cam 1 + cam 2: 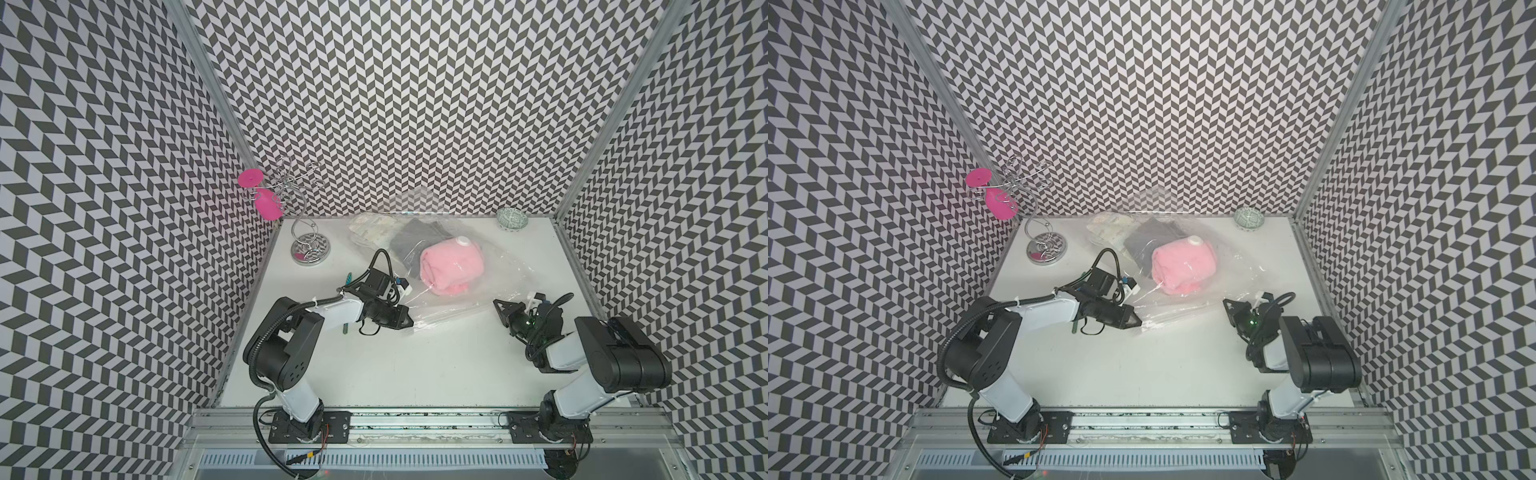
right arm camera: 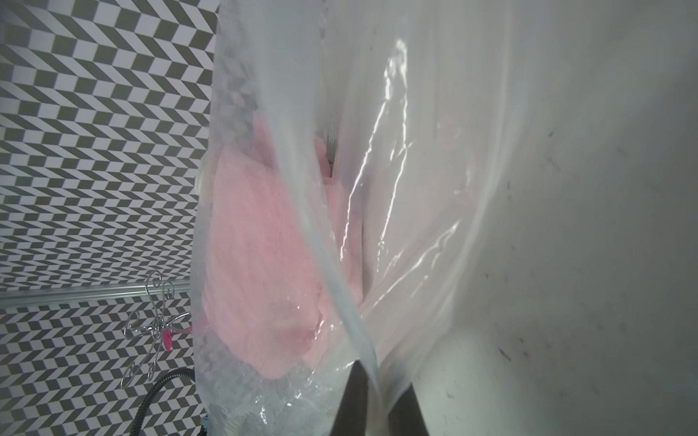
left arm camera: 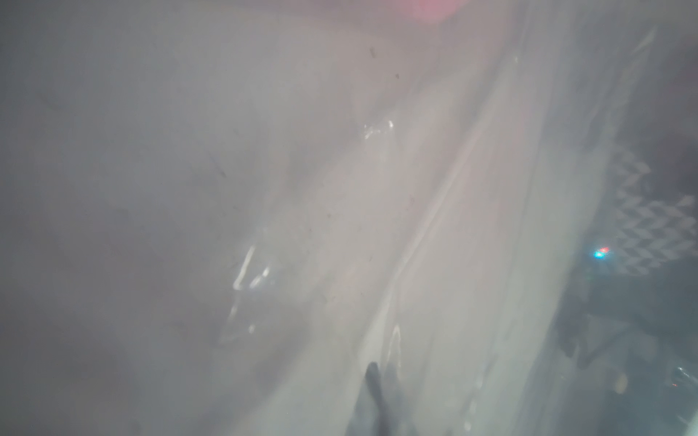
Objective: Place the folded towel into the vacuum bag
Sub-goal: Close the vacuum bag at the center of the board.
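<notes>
Plastic is sprawling across the middle of the white table (image 1: 415, 374): the vacuum bag (image 1: 449, 309) is lying from the far wall toward the arms, its open mouth edge stretching left to right along the near side. The pink folded towel (image 1: 451, 266) is sitting inside it, well past that edge and under the film, looking slightly wider left to right than deep. The left gripper (image 1: 409, 322) is pinching the left end of the mouth, jaws clenched on the plastic. The right gripper (image 1: 498, 304) is doing the same at the right end, the bag's rim strip passing between its tips in the right wrist view. The towel is lying beyond both, roughly midway, neither arm clearly nearer. The white valve cap (image 1: 462, 241) is perching on the film over the towel's far side. To my eye the placing is looking finished.
</notes>
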You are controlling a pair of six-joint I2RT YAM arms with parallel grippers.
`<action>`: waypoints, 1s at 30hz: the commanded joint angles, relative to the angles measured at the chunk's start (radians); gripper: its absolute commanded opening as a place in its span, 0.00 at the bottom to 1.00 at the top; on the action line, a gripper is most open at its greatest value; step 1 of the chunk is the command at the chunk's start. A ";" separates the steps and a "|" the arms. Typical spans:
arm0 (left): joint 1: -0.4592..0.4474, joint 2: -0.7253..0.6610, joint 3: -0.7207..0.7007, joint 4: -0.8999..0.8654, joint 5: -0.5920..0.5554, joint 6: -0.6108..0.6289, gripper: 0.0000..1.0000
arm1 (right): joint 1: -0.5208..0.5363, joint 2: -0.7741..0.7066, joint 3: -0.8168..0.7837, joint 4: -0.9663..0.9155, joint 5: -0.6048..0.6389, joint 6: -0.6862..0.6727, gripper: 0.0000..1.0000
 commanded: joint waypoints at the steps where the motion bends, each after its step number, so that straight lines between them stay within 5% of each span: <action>1: 0.069 -0.024 -0.045 -0.184 -0.132 -0.017 0.00 | -0.101 0.003 0.037 0.049 0.297 0.004 0.00; 30: 0.121 -0.024 -0.077 -0.154 -0.140 -0.029 0.00 | -0.319 0.033 0.092 0.071 0.243 -0.058 0.00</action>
